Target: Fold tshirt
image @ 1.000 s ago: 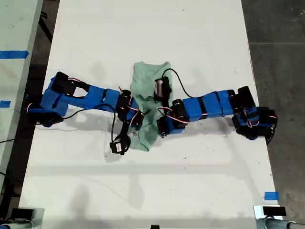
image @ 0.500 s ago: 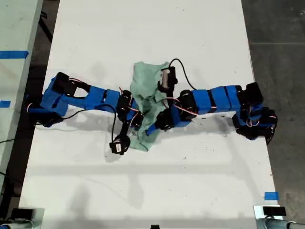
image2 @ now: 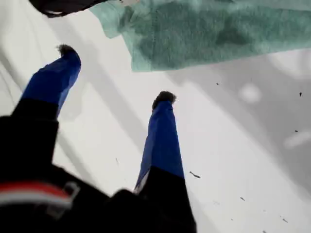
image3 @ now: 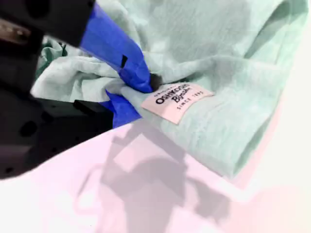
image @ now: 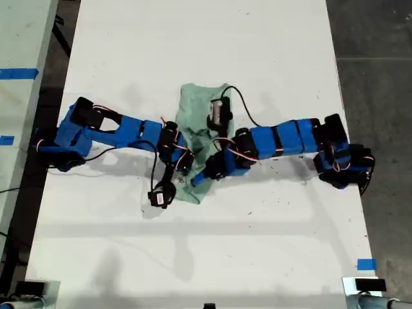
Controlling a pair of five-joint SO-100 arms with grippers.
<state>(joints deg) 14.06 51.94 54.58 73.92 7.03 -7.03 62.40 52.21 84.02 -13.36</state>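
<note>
Mint-green tshirt (image: 201,132) lies bunched mid-counter (image: 257,51), the fold barely begun. Our second gripper (image3: 141,90) pinches cloth beside the tag (image3: 176,100); our first gripper (image2: 114,73) hangs wide open, empty — next it needs an edge.

Lab or workshop — white table (image: 193,51), grey concrete floor (image: 373,38).

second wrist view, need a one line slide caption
My second gripper, blue-taped, shut on the crumpled pale mint-green cloth t-shirt beside its small white inner tag, above the white table.
</note>
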